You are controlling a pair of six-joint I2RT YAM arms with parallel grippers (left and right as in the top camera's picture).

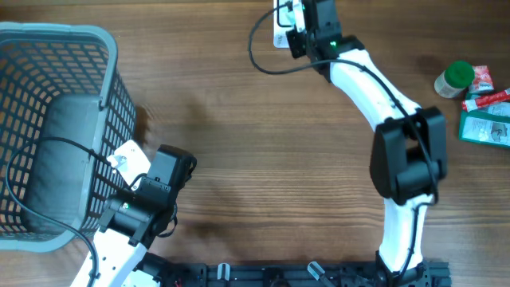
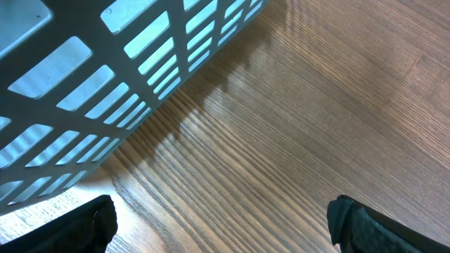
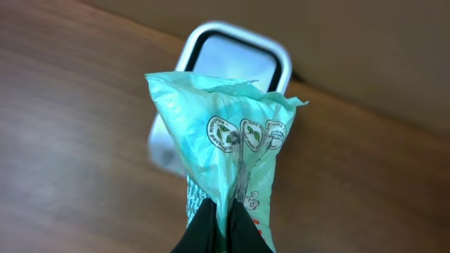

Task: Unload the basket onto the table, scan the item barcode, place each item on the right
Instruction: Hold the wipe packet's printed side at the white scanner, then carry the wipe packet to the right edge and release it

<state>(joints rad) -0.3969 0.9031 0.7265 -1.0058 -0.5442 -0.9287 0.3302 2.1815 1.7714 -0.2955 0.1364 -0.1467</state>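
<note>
The basket (image 1: 56, 32) stands far left, with the left gripper (image 2: 218, 225) spread wide and empty beside it. The right arm (image 1: 374, 88) reaches to the far edge, its gripper (image 3: 223, 225) pinching the packet (image 3: 225, 133) at the scanner (image 3: 235, 53). Best to turn the barcode side, unseen here, squarely to the window and hold steady.

overhead: straight down on table (image 1: 239, 151) | left wrist: close, basket (image 2: 105, 84) shared | right wrist: close, facing scanner (image 3: 235, 60)

A crumpled mint-green packet (image 3: 218, 133) with round printed seals is pinched in the right pincer (image 3: 223, 228). A white-rimmed scanner (image 3: 232, 60) sits just beyond it
</note>
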